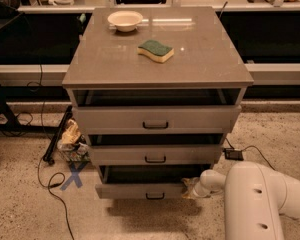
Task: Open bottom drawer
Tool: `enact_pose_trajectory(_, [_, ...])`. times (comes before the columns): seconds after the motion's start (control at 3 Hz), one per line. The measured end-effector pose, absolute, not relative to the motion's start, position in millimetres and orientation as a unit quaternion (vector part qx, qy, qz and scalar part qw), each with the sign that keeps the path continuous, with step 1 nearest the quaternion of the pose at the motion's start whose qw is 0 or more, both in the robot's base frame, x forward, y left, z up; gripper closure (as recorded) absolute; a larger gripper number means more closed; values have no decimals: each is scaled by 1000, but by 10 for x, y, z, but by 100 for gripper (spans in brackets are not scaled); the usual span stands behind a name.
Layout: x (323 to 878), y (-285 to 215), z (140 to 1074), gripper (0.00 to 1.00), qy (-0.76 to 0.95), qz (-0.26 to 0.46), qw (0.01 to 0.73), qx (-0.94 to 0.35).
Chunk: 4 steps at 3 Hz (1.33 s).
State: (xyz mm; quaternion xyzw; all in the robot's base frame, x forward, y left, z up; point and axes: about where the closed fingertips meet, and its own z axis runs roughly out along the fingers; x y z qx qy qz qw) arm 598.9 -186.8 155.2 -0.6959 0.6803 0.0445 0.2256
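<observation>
The grey-taupe cabinet (157,59) has three drawers, all standing partly out. The bottom drawer (135,190) is the lowest, with a small black bar handle (155,196) at its centre and a dark gap above its front panel. My gripper (191,188) sits at the right end of that front panel, close to or touching it. The white arm (260,199) reaches in from the lower right. The middle drawer (155,155) and top drawer (156,119) lie above it.
A white bowl (125,20) and a green-and-yellow sponge (155,50) lie on the cabinet top. Left of the cabinet are a crumpled bag (72,139), black cables (47,176) and a blue X floor mark (74,176). A small black box with a cable (234,154) lies at the right.
</observation>
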Motion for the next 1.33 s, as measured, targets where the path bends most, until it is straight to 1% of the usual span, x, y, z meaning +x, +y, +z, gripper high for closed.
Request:
enact_pose_trajectory(0.33, [5988, -1868, 1582, 87, 680, 45, 226, -696])
enact_pose_trajectory(0.67, [5988, -1868, 1589, 100, 680, 45, 226, -696])
enact_pose_trajectory(1.0, [5987, -1868, 1589, 100, 680, 45, 226, -696])
enact_pose_trajectory(1.33, [5722, -1902, 1559, 100, 692, 45, 243, -679])
